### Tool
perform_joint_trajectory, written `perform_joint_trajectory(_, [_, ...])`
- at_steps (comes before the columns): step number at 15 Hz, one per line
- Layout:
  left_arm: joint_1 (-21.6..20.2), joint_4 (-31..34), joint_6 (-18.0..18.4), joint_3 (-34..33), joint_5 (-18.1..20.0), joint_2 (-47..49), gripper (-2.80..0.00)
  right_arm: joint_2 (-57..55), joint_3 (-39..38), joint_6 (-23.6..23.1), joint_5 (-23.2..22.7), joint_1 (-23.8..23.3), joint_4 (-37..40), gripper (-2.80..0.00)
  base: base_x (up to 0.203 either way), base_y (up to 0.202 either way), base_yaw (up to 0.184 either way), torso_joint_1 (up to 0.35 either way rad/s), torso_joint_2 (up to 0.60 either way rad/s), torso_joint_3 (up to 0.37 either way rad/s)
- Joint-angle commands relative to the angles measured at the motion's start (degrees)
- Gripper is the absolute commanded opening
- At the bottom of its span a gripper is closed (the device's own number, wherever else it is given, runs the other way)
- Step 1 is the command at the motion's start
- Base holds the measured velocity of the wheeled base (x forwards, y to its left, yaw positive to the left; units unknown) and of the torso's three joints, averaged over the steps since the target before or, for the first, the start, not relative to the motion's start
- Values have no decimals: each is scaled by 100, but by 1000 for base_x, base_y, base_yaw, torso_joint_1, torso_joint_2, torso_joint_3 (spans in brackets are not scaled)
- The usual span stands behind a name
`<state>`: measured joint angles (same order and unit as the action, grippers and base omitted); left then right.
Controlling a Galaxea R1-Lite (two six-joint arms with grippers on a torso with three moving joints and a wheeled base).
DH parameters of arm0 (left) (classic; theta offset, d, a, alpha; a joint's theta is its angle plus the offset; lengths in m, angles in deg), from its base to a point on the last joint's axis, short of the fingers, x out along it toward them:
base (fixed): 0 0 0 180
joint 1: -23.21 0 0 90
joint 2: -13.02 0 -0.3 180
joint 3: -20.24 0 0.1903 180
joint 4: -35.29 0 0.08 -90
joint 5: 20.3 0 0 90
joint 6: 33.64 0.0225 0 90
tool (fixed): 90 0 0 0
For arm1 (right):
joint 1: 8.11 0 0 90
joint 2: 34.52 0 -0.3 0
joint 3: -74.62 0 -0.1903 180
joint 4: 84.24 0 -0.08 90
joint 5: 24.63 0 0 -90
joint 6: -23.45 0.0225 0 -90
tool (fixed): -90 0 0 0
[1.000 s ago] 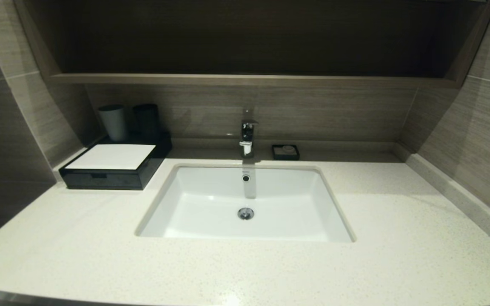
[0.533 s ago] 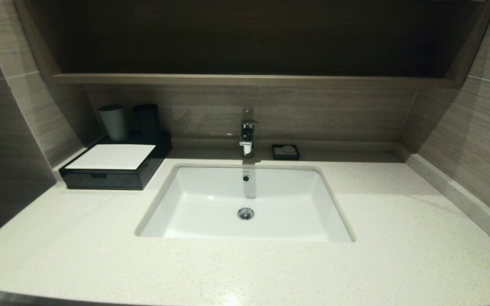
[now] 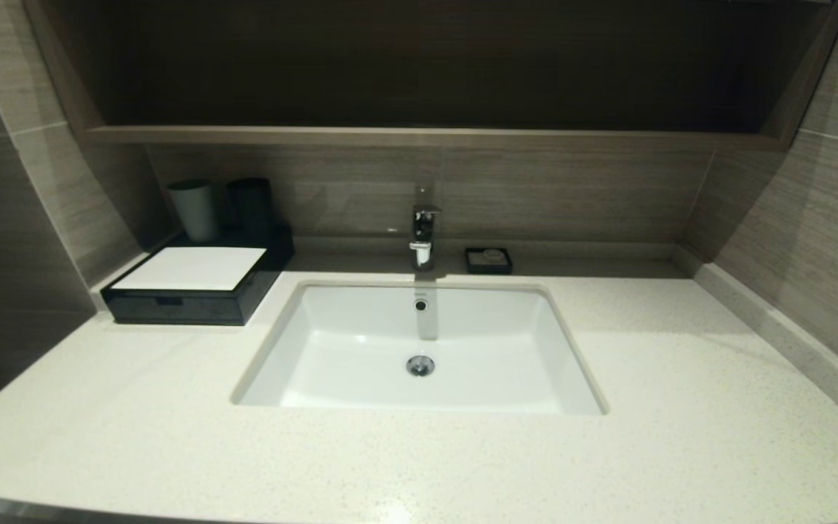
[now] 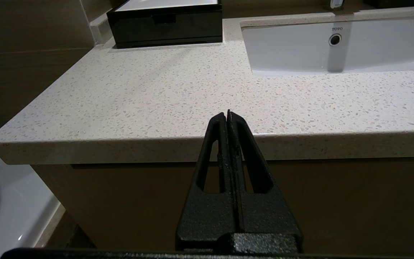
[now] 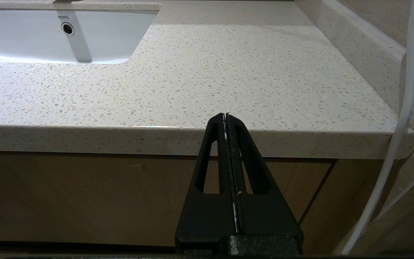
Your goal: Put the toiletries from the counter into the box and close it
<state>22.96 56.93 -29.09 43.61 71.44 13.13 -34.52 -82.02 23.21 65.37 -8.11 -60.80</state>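
Both arms hang parked just above the near edge of the speckled white table (image 3: 135,422): the left end effector (image 4: 228,114) with its fingers pressed together on nothing, the right end effector (image 5: 225,117) likewise together. Farther in, the white sink (image 3: 361,364) is set into the middle of the table. At the far left stands the box (image 3: 172,306), its front drawer pushed in, with two cups (image 3: 193,207) behind it. A faucet (image 3: 423,233) and small black soap dish (image 3: 488,260) sit at the far wall. No other toiletries are visible anywhere.
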Motion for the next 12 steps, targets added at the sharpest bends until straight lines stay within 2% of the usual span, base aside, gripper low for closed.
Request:
perform_joint_trajectory(1, [-2, -3, 2, -105, 2, -2, -280, 9, 0, 6, 0, 6, 1, -280, 0, 0, 0, 0, 0, 0])
perform_joint_trajectory(12, [-2, -3, 2, -114, 2, -2, -280, 1, 0, 16, 0, 0, -8, -280, 0, 0, 0, 0, 0, 0])
